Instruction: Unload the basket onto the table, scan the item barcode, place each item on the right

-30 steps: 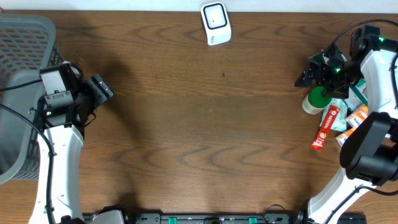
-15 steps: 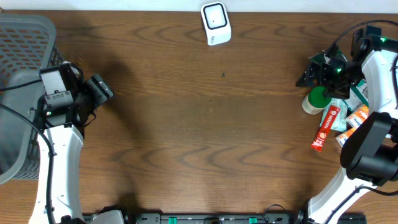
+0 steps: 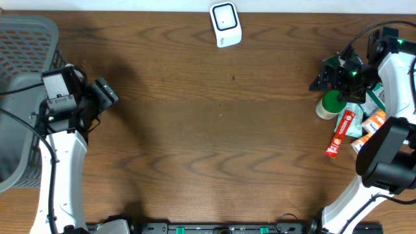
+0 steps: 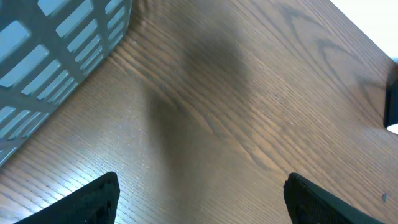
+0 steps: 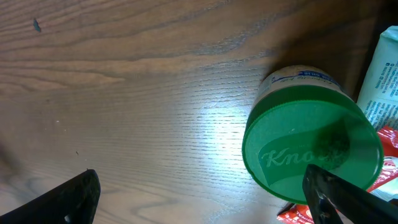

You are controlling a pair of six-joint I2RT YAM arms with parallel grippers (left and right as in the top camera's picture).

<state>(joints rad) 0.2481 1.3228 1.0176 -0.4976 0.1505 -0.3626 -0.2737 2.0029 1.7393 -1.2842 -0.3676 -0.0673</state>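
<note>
Two arms, one scanner, one basket, one pile of goods.

Overhead:
- Barcode scanner (image 3: 225, 25): one, white, at the far edge of the bench (image 3: 214, 143), mid-width.
- Grey plastic basket (image 3: 19, 78): one, at the left edge.
- Left fingers (image 3: 104, 93): apart, empty, just beside the basket.
- Right fingers (image 3: 323, 78): apart, empty, over the pile at the right edge, well apart from the scanner.
- Pile: one green-lidded Knorr jar (image 3: 331, 104); one red tube (image 3: 340, 134) just beside it; at least two further packets, partly hidden under the arm.

Left wrist: both tips wide apart over bare wood, nothing between them. The basket wall is at upper left.

Right wrist: the jar lid faces the camera, and one finger sits over the lid, not beside the jar wall. No barcode shows.

Risks, judged:
- Closing from here would likely strike the lid or tip the jar into the tube.
- Crowded neighbours may be dragged along.
- With the code's face unknown, it may end up turned away from the scanner.
</note>
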